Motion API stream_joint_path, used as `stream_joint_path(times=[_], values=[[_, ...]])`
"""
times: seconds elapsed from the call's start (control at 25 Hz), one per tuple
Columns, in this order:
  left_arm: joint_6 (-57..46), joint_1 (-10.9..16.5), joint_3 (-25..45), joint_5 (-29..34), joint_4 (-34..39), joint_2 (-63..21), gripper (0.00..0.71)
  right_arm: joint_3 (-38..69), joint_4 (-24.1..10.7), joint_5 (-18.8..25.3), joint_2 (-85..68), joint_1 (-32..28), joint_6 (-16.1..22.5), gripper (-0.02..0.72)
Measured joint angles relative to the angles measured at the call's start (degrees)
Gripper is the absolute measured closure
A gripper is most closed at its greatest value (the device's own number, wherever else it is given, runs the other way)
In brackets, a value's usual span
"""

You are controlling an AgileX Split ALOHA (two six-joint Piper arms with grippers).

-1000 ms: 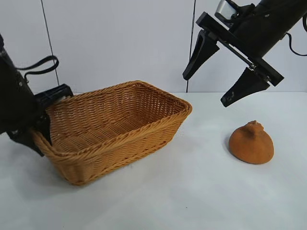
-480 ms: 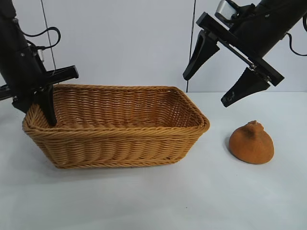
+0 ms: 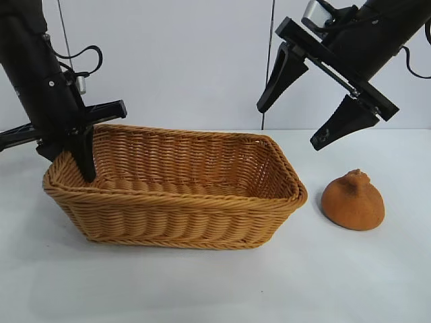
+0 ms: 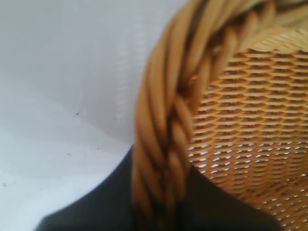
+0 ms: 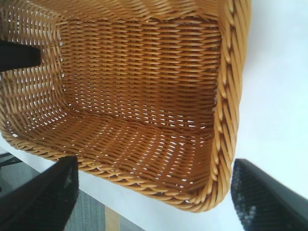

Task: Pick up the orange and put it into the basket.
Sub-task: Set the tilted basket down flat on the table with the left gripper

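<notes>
Holding the basket [image 3: 175,195] by its rim, the left gripper [image 3: 77,145] has its jaws clamped there.
The right gripper [image 3: 323,101] hangs with jaws wide apart; below them the orange [image 3: 352,200] sits on the tabletop [image 3: 337,276]. It looks light, firm and bumpy, so grab its round sides.

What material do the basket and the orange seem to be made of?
The basket looks like woven wicker, tan-golden: interlaced strands and a braided rim show. The orange has matte, rough, orange-brown skin with a knobby top; real or artificial, I cannot tell.
</notes>
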Motion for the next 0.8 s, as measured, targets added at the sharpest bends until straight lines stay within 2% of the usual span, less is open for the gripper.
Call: stream_joint_path(times=[0.2,0.32,0.4,0.52,0.64,0.8], values=[[-0.4,0.0,0.7,-1.1,-0.3,0.5,0.618,0.0,0.0,0.2,0.0,0.0,0.0,0.113],[-0.6,0.0,0.7,-1.1,-0.4,0.5,0.515,0.0,0.0,0.2,0.0,0.0,0.0,0.113],[-0.6,0.0,0.7,-0.9,-0.5,0.5,0.389,0.0,0.0,0.2,0.0,0.0,0.0,0.113],[-0.7,0.0,0.7,-0.6,-0.7,0.5,0.235,0.0,0.0,0.2,0.0,0.0,0.0,0.113],[-0.8,0.0,0.7,0.0,0.2,-0.3,0.184,0.0,0.0,0.2,0.0,0.0,0.0,0.113],[-0.7,0.1,0.7,0.6,2.8,-4.4,0.17,0.0,0.0,0.2,0.0,0.0,0.0,0.113]])
